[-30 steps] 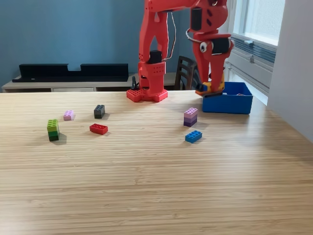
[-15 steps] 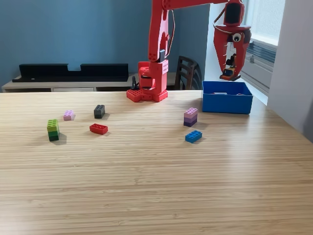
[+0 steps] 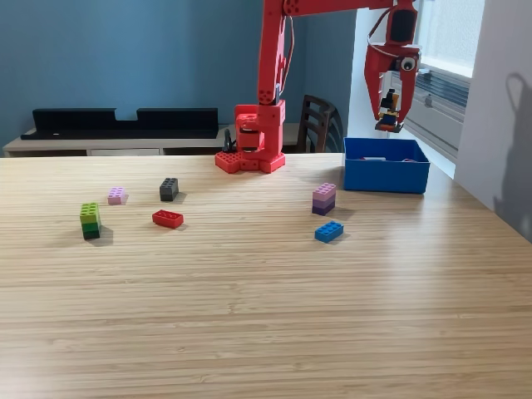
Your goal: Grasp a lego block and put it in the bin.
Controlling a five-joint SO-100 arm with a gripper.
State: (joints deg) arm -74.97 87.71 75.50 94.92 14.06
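One block [image 3: 387,111], yellow and dark, sits pinched between the jaws of the gripper [image 3: 388,123], just above the bin [image 3: 386,175] and near its back wall, so letting go from there could bounce it out over the rim.

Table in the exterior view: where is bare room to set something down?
The whole near half of the table, below the blue block, is bare. Also the middle, between the red block and purple stack. Crowded around the green stack.
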